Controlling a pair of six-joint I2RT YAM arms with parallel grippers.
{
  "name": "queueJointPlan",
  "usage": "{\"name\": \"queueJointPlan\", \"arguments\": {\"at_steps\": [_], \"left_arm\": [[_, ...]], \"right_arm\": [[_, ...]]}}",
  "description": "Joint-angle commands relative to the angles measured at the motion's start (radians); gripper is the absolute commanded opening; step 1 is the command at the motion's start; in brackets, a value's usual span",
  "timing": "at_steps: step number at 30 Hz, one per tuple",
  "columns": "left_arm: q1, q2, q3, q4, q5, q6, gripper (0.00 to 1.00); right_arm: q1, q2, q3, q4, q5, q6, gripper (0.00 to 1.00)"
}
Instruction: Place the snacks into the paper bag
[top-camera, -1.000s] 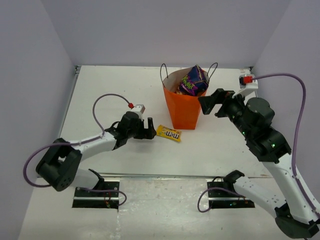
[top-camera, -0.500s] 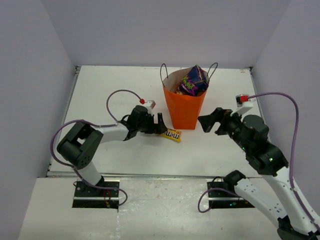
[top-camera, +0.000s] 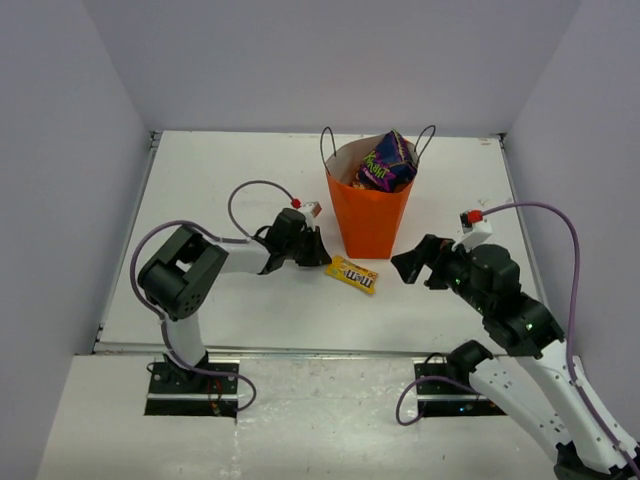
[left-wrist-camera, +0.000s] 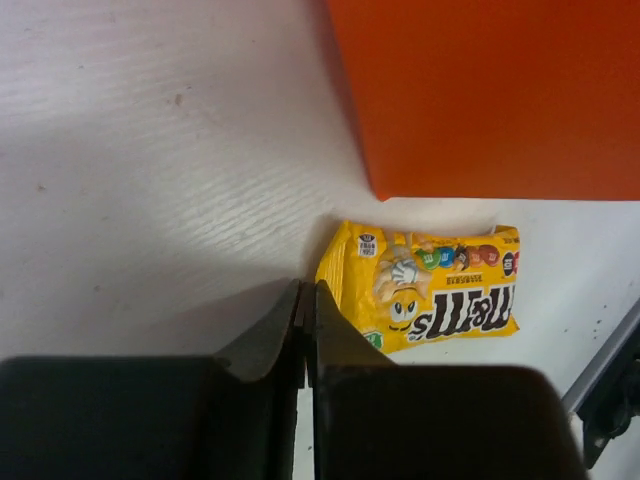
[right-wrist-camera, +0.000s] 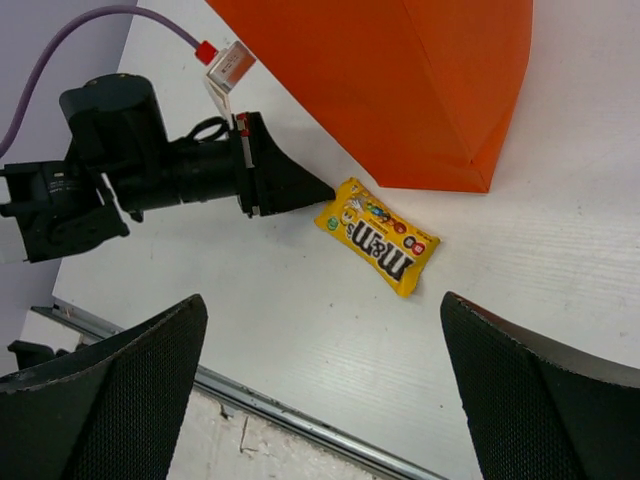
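Left gripper (left-wrist-camera: 308, 295): pressed tight shut, nothing held between the fingers, low over the table (top-camera: 220, 170).
Likely reason for shut jaws: good as a pusher, perhaps to nudge the flat pack out from the bag's foot; only a guess.
Small yellow pack (left-wrist-camera: 425, 290): flat on the table, print side up, right at the tip of the left jaws and a bit off to one side; touching or just beside, cannot tell which.
Right gripper (top-camera: 410, 262): spread wide open, empty, aimed down toward the pack.
Pack seen from the right jaws: out in front, in the gap between the two fingers, but well apart from them.
Paper bag (top-camera: 368, 220): standing upright just past the pack, ahead of the left jaws, mouth open at the top.
Likely reason for the upright bag: ready for snacks dropped in from above.
Dark purple nut bag (top-camera: 388, 160): inside the paper bag, poking out over the rim.
Step in hand: getting the last visible snack on the table ready for a grab; not yet lifted.
Watch out: thin, slippery pack, hard to pinch off a flat table.
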Motion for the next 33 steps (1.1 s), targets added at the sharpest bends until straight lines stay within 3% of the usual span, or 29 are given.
{"name": "queueJointPlan", "arguments": {"at_steps": [1,8,13,14,16,17,22,25,27,33], "left_arm": [[-0.014,0.049,0.035,-0.054,0.069,0.019,0.0],[0.012,-0.027,0.006,0.013,0.238,-0.022,0.0],[0.035,-0.104,0.031,-0.058,0.289,0.002,0.0],[0.035,-0.107,0.04,-0.069,0.295,0.007,0.12],[0.038,-0.112,0.04,-0.079,0.315,0.008,0.2],[0.038,-0.115,0.037,-0.082,0.318,0.008,0.3],[0.046,-0.164,0.032,-0.112,0.29,0.014,0.5],[0.056,-0.247,0.022,-0.146,0.257,0.027,0.68],[0.065,-0.313,-0.009,-0.149,0.223,0.04,0.98],[0.069,-0.598,-0.029,-0.252,0.064,0.115,1.0]], "right_arm": [[0.0,0.006,0.032,0.013,0.001,0.014,0.99],[0.0,0.0,0.032,0.008,0.01,0.014,0.99],[0.0,0.027,-0.005,0.006,-0.016,0.038,0.99],[0.0,0.038,-0.017,0.006,-0.019,0.046,0.99],[0.0,0.081,-0.066,0.009,-0.02,0.078,0.99],[0.0,0.098,-0.085,0.023,-0.019,0.093,0.99],[-0.003,0.206,-0.221,0.137,-0.028,0.179,0.99],[-0.005,0.233,-0.278,0.21,-0.028,0.218,0.99],[-0.005,0.236,-0.319,0.267,-0.028,0.239,0.99],[-0.006,0.256,-0.411,0.416,-0.008,0.281,0.97]]}}
